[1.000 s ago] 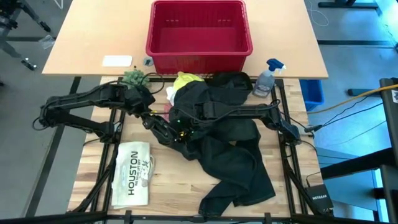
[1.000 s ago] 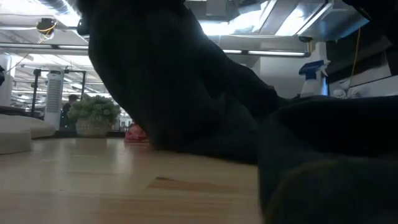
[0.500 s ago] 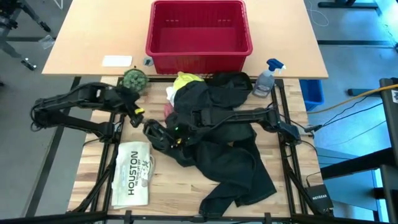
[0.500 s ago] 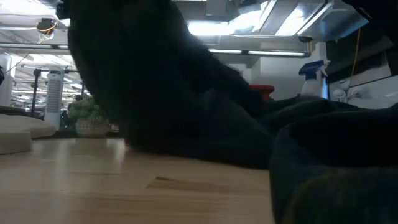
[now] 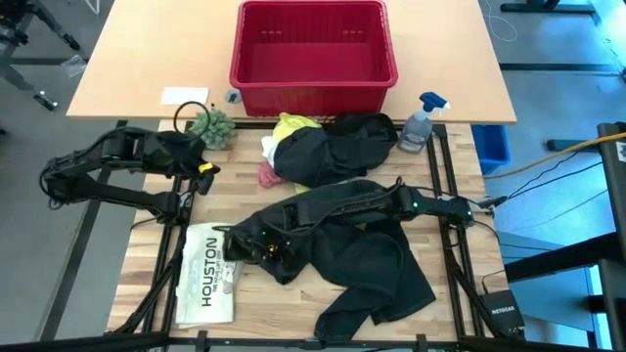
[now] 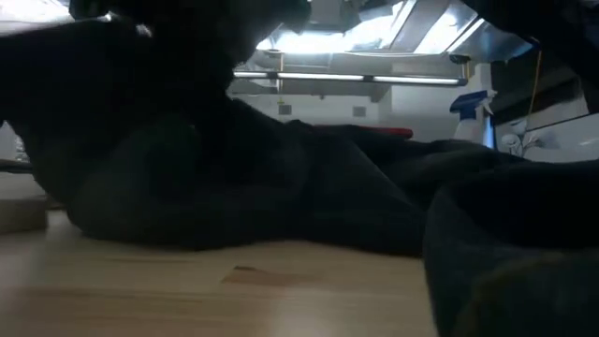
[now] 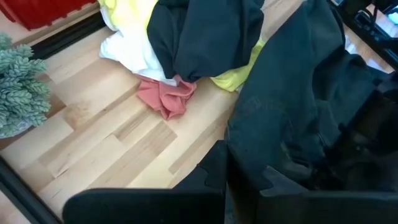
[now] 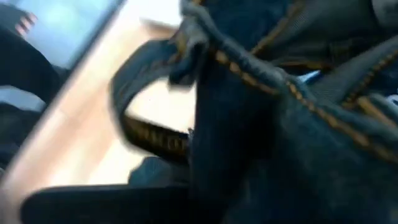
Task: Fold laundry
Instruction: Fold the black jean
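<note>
The dark trousers point(image 5: 362, 254) lie spread across the middle and near part of the table. Their waist end, with gold stitching point(image 8: 249, 62), is bunched at my right gripper point(image 5: 249, 246), which is down on it next to the HOUSTON item. The cloth covers most of the right wrist view and hides part of the gripper. A yellow T-shirt point(image 5: 291, 125), a white cloth point(image 7: 134, 53), a pink cloth point(image 7: 166, 96) and another dark garment point(image 5: 342, 147) lie heaped at the far middle. My left gripper point(image 5: 203, 168) is shut, drawn back at the table's left and touching nothing.
A red basket point(image 5: 313, 54) stands on the far table. A spray bottle point(image 5: 421, 122) is at the far right and a small green plant point(image 5: 210, 125) at the far left. The flat white HOUSTON item point(image 5: 210, 274) lies near left. Bare wood point(image 7: 124, 143) lies between my left gripper and the heap.
My right gripper has gone down and toward the table's near-left. The trousers' waist end went with it and sank from raised onto the table beside the HOUSTON item. My left gripper has pulled back from the trousers toward the table's left edge.
</note>
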Available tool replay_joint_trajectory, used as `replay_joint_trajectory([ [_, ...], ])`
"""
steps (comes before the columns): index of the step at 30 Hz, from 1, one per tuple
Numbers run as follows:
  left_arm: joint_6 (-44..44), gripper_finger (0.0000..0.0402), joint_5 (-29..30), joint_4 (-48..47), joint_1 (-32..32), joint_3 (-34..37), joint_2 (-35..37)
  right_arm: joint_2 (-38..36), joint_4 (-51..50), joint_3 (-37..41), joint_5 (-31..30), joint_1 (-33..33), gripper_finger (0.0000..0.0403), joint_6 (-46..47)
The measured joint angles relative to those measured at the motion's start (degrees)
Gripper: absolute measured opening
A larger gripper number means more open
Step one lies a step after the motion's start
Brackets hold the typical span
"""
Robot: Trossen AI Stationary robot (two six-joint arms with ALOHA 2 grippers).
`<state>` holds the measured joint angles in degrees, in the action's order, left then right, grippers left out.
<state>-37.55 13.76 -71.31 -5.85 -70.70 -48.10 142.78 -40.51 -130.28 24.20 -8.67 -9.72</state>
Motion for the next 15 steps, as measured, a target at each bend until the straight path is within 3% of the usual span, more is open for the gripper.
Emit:
replay_joint_trajectory([
  [5, 0.5, 0.0, 0.0, 0.2, 0.0, 0.0, -0.1, 0.0, 2.2, -1.9, 6.3, 0.2, 0.022, 2.8],
  [8, 0.5, 0.0, -0.1, 0.0, 0.0, 0.0, 0.0, -0.3, 2.8, -2.4, 8.8, 0.2, 0.0277, 4.4],
  [11, 0.7, 0.0, -0.2, 0.0, 0.0, 0.0, 0.0, -0.3, -0.1, -3.9, 9.5, 0.5, 0.0309, 5.3],
  [15, 1.1, 0.0, -2.0, 0.9, 0.0, 0.0, 0.0, -2.3, -3.6, -4.3, 10.0, 1.4, 0.0316, 5.2],
])
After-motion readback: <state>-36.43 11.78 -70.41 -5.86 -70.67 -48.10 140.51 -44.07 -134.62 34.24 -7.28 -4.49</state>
